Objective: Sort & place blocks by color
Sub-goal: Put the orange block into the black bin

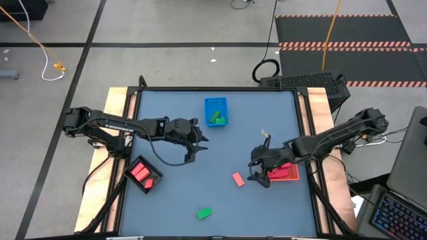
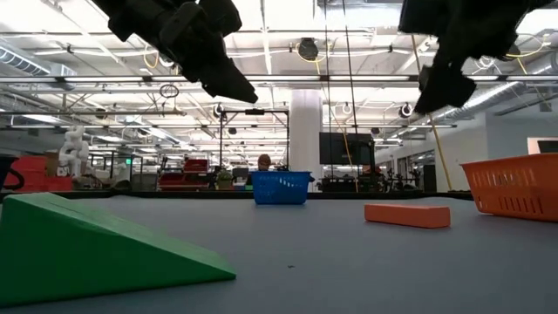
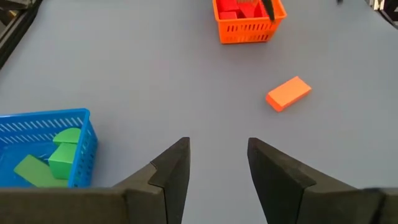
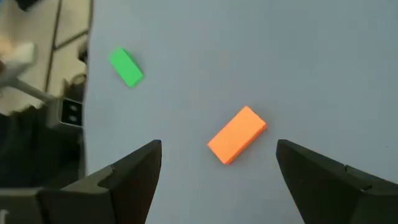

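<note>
A salmon-red block [image 1: 238, 179] lies flat on the blue-grey table, seen also in the right wrist view [image 4: 237, 134] and the left wrist view [image 3: 288, 93]. My right gripper [image 1: 255, 172] hangs open just above it, on the side toward the red tray, its fingers [image 4: 134, 171] wide apart and touching nothing. A green block [image 1: 204, 213] rests near the table's front edge and shows as a wedge in the low view [image 2: 96, 249]. My left gripper [image 1: 197, 150] hovers open and empty at mid-table, left of centre, with bare table between its fingers [image 3: 171, 168].
The blue tray [image 1: 215, 103] at the far middle holds green blocks [image 3: 59, 155]. A black tray [image 1: 129, 177] at the near left holds pink blocks. The red tray [image 1: 293, 175] at the right holds red blocks. The salmon-red block lies between the black and red trays.
</note>
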Tool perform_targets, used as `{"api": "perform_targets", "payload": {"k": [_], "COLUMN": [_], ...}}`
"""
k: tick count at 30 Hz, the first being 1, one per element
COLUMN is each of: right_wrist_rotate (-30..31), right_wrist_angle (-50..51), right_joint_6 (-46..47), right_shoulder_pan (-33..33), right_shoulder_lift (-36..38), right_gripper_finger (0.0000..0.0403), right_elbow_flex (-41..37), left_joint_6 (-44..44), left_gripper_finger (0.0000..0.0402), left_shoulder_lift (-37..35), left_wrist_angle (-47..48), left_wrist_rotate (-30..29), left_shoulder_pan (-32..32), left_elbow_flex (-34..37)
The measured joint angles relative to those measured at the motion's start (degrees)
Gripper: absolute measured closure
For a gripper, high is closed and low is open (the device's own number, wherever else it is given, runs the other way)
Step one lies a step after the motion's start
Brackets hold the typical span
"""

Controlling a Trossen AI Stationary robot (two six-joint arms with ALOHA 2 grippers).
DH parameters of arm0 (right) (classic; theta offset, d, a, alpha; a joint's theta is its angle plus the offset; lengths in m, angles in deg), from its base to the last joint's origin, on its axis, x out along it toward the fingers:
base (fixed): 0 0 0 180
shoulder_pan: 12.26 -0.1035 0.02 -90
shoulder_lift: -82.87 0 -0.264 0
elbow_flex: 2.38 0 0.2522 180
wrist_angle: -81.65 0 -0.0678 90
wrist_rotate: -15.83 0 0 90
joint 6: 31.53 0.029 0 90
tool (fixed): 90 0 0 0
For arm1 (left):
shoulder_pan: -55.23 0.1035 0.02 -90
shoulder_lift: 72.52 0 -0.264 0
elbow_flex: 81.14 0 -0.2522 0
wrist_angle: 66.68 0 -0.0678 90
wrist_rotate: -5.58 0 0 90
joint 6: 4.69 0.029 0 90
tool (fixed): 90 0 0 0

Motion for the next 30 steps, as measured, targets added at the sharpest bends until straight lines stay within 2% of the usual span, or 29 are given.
{"api": "perform_targets", "payload": {"k": [10, 17, 20, 30], "right_wrist_rotate": [-3.02, -0.97, 1.11, 2.1], "right_wrist_angle": [-6.62, -11.24, -10.1, -5.97], "right_joint_6": [1.35, 3.27, 1.84, -3.81], "right_shoulder_pan": [-0.84, -1.59, -2.15, -2.38], "right_shoulder_lift": [-12.62, -17.47, -19.61, -25.96], "right_gripper_finger": [0.009, 0.0106, 0.012, 0.0148], "right_elbow_flex": [0.0, 0.31, 2.14, 7.31], "left_joint_6": [-4.55, -8.09, -8.7, -8.88], "left_gripper_finger": [0.0237, 0.0234, 0.0233, 0.0231], "left_shoulder_lift": [0.0, 0.0, 0.0, 0.0], "left_wrist_angle": [-1.18, -1.14, -1.1, -1.07], "left_wrist_rotate": [-0.04, -0.04, -0.04, -0.04], "left_shoulder_pan": [-0.13, -0.33, -0.26, -0.22], "left_elbow_flex": [0.0, 0.0, 0.0, 0.0]}}
